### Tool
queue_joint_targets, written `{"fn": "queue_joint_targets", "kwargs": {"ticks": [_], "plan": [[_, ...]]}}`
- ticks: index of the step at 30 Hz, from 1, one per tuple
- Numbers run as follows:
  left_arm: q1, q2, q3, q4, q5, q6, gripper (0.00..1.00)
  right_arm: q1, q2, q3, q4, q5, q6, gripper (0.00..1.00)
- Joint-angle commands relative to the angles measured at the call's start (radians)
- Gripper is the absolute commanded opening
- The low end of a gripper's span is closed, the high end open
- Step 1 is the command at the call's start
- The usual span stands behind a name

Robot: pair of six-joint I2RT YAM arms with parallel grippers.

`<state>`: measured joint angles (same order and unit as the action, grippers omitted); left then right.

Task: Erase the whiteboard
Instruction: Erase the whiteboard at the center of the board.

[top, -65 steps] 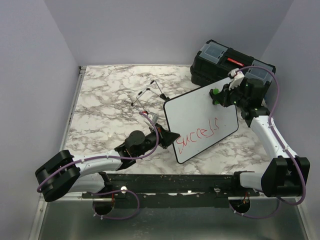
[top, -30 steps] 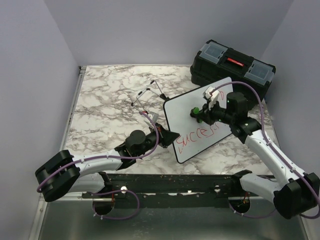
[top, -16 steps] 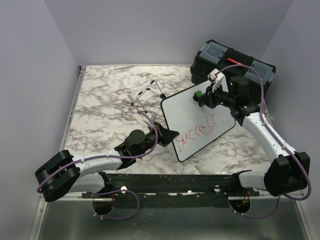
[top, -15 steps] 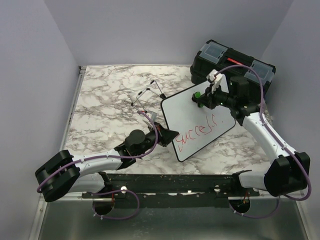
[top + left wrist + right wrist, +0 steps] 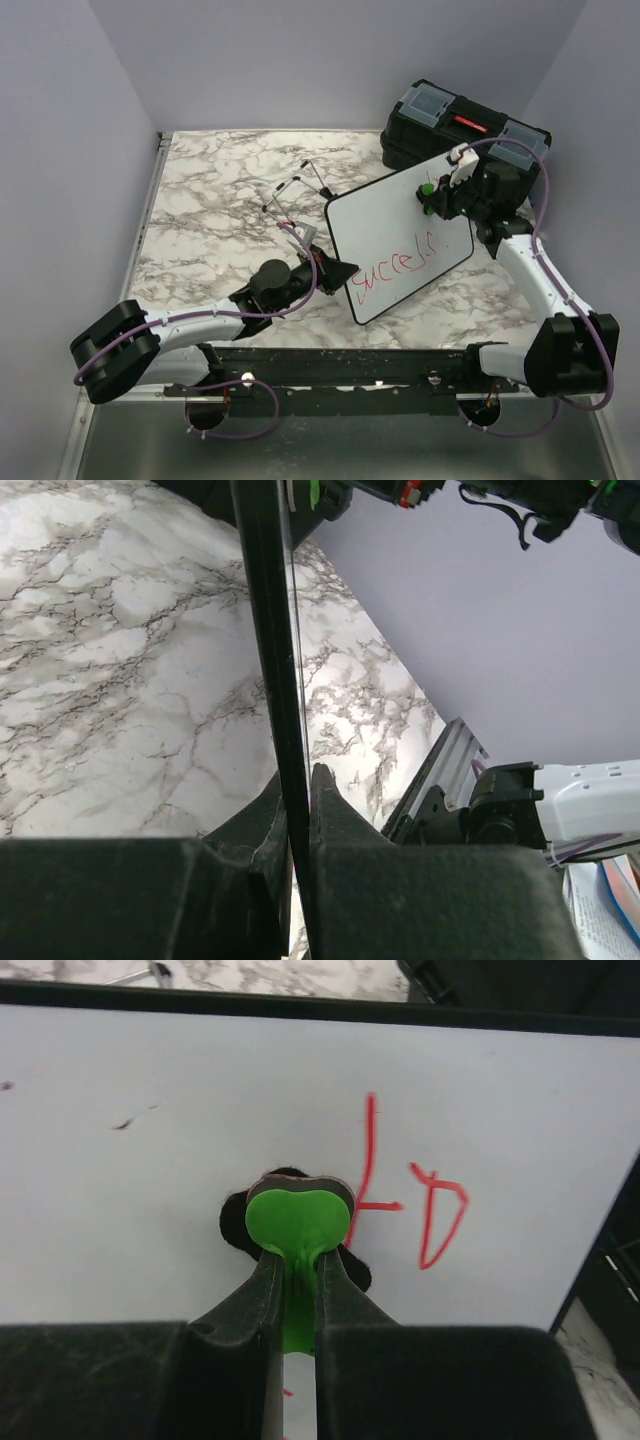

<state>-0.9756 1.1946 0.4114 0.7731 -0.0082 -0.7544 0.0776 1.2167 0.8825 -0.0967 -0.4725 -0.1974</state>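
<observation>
Wiping whiteboard (image 5: 385, 235) (right hand (image 5: 434, 194) pinching eraser (image 5: 297, 1218))

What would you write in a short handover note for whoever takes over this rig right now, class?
Left gripper: shut on the whiteboard, at its left edge, holding it.
Right gripper: shut on the green-handled eraser, pad against the board's far part.
Done: little to show; red writing remains.
Left: wipe off all the red writing.

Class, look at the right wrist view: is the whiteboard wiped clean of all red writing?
No: red strokes show on the whiteboard just right of the green eraser pinched in the right claw.
</observation>
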Motion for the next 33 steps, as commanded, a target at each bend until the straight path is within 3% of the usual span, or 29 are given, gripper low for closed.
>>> {"fn": "queue_joint_targets", "kwargs": {"ticks": [1,4,8,11,15,18,21,25,29,33], "plan": [[-0.015,-0.046,0.019,0.123,0.078,0.038,0.0,-0.033,0.105,0.074,-0.008,0.083,0.003,0.01],[-0.015,-0.051,0.012,0.126,0.077,0.04,0.0,-0.034,0.091,0.039,-0.095,-0.046,-0.105,0.0],[-0.015,-0.034,0.017,0.136,0.086,0.04,0.0,-0.033,0.022,-0.01,-0.204,-0.376,-0.232,0.01],[-0.015,-0.019,0.03,0.137,0.096,0.038,0.0,-0.032,0.003,0.001,-0.168,-0.463,-0.176,0.01],[-0.015,-0.017,0.033,0.137,0.094,0.035,0.0,-0.034,0.034,0.066,-0.003,-0.376,0.026,0.01],[-0.015,-0.025,0.026,0.137,0.087,0.033,0.0,-0.033,0.078,0.111,0.086,-0.172,0.146,0.01],[-0.015,-0.029,0.021,0.135,0.086,0.032,0.0,-0.033,0.114,0.146,0.083,0.012,0.16,0.01],[-0.015,-0.033,0.022,0.13,0.09,0.036,0.0,-0.038,0.115,0.122,0.031,0.12,0.085,0.01],[-0.015,-0.033,0.025,0.132,0.092,0.044,0.0,-0.039,0.066,0.058,-0.061,0.077,-0.027,0.01],[-0.015,-0.027,0.025,0.141,0.094,0.047,0.0,-0.038,0.032,0.007,-0.23,-0.22,-0.199,0.01]]}}
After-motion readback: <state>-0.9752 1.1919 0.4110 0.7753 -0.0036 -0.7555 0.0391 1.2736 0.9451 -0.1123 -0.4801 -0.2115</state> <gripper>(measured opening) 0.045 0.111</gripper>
